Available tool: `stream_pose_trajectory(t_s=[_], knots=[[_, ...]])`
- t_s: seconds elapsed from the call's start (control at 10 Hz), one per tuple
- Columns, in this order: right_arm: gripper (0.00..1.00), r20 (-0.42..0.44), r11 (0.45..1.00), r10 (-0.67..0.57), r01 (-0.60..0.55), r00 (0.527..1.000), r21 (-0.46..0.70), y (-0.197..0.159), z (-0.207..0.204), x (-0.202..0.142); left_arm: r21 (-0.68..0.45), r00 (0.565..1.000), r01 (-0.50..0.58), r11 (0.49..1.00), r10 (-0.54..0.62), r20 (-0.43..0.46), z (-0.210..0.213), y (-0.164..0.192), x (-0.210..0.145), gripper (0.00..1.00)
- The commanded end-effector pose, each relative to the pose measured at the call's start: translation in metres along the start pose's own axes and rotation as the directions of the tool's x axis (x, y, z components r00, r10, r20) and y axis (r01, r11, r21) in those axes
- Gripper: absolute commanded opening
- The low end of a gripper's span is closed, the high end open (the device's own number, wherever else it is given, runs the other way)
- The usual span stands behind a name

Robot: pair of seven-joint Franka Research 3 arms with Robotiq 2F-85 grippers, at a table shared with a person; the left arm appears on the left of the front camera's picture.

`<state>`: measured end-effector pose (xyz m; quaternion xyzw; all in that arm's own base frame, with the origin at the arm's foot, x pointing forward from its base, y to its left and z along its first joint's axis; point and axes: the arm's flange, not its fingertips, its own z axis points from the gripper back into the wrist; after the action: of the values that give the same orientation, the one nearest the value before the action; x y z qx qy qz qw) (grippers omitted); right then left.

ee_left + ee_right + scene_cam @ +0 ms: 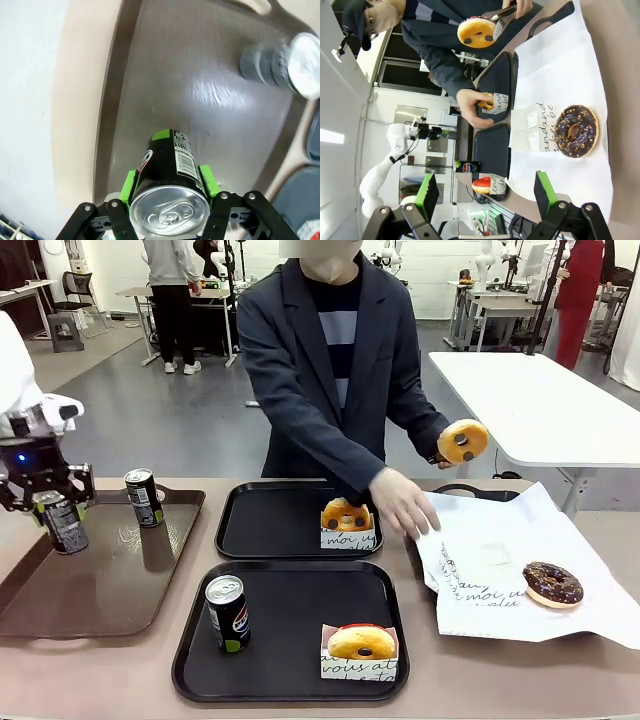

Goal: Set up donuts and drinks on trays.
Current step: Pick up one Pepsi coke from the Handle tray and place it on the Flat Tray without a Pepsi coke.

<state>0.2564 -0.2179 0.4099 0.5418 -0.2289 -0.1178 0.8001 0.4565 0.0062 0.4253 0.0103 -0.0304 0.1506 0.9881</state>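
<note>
My left gripper (pixel 60 512) is shut on a black can (pixel 64 530) over the left part of the brown tray (pixel 110 575). In the left wrist view the green pads (pixel 131 185) clamp that can (pixel 167 160) on both sides. A second can (pixel 143 497) stands at the back of the brown tray. The near black tray (pixel 290 635) holds a can (pixel 228 613) and a sleeved yellow donut (pixel 362 645). The far black tray (pixel 270 525) holds one sleeved donut (pixel 347 518), with the person's hand (pixel 405 502) beside it. My right gripper (pixel 486 195) is open with nothing between its fingers.
The person holds another yellow donut (pixel 463 440) in tongs above the table's right side. A chocolate donut (pixel 552 583) lies on the white printed paper (pixel 480 560) at the right. A second white table (pixel 540 400) stands behind.
</note>
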Motion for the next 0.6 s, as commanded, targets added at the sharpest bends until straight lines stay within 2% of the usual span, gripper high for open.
stream_pose_trajectory(t_s=[0.0,0.3,0.4,0.5], knots=[[1.0,0.019,0.999,0.02,-0.021,1.0,0.027,-0.001,0.0,0.002,-0.061,0.996,0.085,0.995,-0.085,0.005,0.07,0.003,-0.047,0.54],[1.0,0.019,0.999,0.02,-0.021,1.0,0.027,-0.001,0.0,0.002,-0.048,0.982,0.179,0.983,-0.176,0.065,0.122,0.002,-0.108,0.54],[1.0,0.019,0.999,0.02,-0.021,1.0,0.027,-0.001,0.0,0.002,-0.054,0.983,0.175,0.983,-0.171,0.071,0.124,0.003,-0.111,0.54],[1.0,0.019,0.999,0.02,-0.021,1.0,0.027,-0.001,0.0,0.002,-0.055,0.991,0.125,0.991,-0.121,0.061,0.123,0.006,-0.106,0.54]])
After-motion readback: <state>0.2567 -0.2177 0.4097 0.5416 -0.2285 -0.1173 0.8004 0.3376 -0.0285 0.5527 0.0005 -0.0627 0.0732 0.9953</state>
